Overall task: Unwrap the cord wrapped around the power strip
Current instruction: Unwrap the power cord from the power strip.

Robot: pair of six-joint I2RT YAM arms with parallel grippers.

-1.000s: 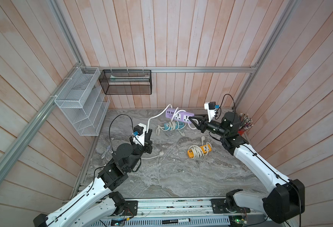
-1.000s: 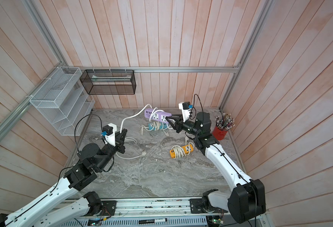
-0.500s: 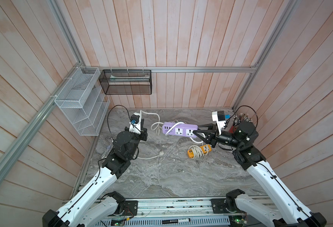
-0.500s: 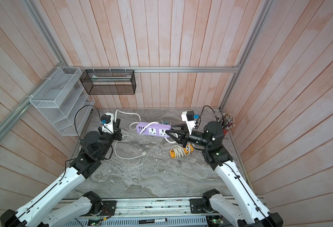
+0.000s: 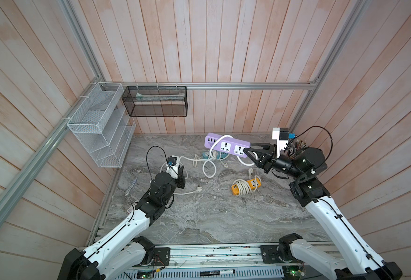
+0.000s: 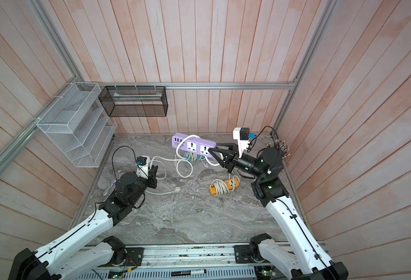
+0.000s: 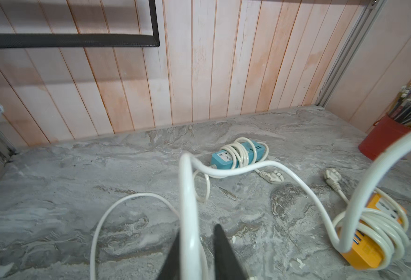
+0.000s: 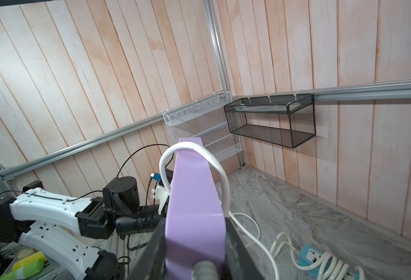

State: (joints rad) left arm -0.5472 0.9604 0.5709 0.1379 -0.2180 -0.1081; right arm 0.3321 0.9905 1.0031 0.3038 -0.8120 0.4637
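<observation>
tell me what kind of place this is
Likely a robot lab work cell: plank walls framed by aluminium rails, a left arm and right arm mounted on a base rail by a marble-look table, the right claw gripping a purple power strip.

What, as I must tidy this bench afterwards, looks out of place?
The purple power strip is held off the table, clamped by the right end effector, with one loop of its white cord still around it. Nothing looks spilled or broken.

Glossy purple plastic power strip (image 5: 232,145), smooth white cord (image 7: 187,194), matt marble-look tabletop (image 5: 199,218), wooden plank walls (image 5: 199,48)
</observation>
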